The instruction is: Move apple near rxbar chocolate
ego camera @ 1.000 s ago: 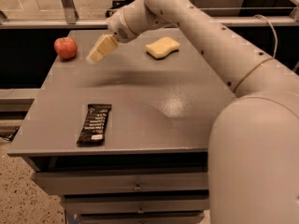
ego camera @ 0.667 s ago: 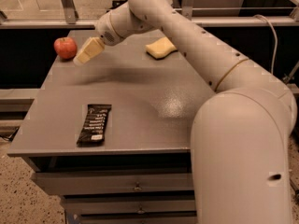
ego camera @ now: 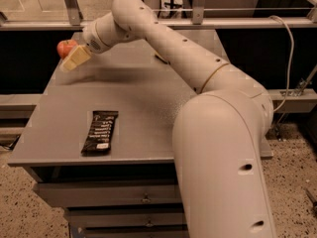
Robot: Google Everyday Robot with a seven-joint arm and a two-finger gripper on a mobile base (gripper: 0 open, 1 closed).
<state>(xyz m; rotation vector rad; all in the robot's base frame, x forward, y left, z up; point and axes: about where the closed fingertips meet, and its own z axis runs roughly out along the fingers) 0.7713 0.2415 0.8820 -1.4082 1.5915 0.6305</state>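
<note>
The red apple [ego camera: 64,47] sits at the far left corner of the grey table [ego camera: 148,113]. The rxbar chocolate [ego camera: 100,132], a flat dark bar with white print, lies near the table's front left edge. My gripper [ego camera: 75,59] hangs just above the table, right beside the apple on its right front side. It seems to touch or nearly touch the apple. The bar lies well apart from the apple, toward the front.
My arm stretches across the back of the table and hides most of the yellow sponge; only a sliver [ego camera: 160,58] shows. Drawers [ego camera: 143,198] sit under the tabletop. A metal railing [ego camera: 198,21] runs behind the table. A cable [ego camera: 289,58] hangs at the right.
My gripper has moved left across the back of the table, up to the apple. The arm now covers the sponge. The apple and bar have not moved.
</note>
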